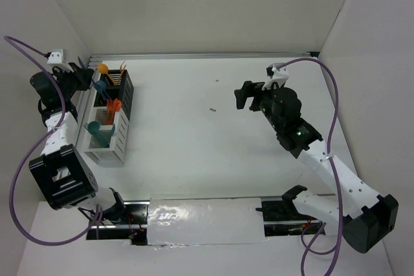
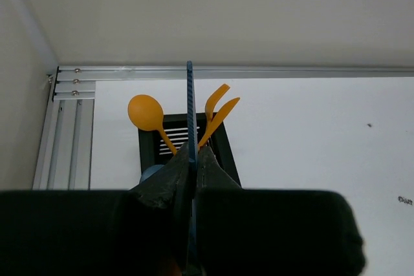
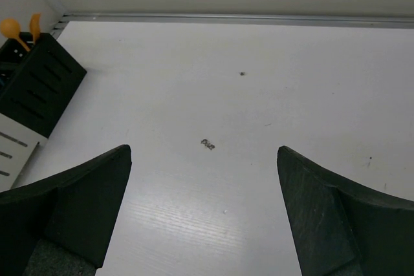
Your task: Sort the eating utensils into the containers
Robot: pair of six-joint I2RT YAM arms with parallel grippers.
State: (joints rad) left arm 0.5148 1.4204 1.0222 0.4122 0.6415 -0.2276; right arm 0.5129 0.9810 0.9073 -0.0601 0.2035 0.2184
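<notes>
Desk [image 1: 194, 140]: white. Right arm [image 1: 323, 159] reaches over mid-desk. The right end effector [image 3: 204, 153] is spread wide with nothing between its fingers, and the containers [image 1: 107, 154] are well off to its left. Left arm [image 1: 58, 127] is folded at the desk's left edge. The left end effector [image 2: 192, 159] is pressed together on a dark blue utensil [image 2: 190, 105], thin, edge-on, upright. Black bin [image 2: 226, 153] sits just beyond it. An orange spoon [image 2: 146, 113] and two more orange utensils [image 2: 218, 105] stand inside.
</notes>
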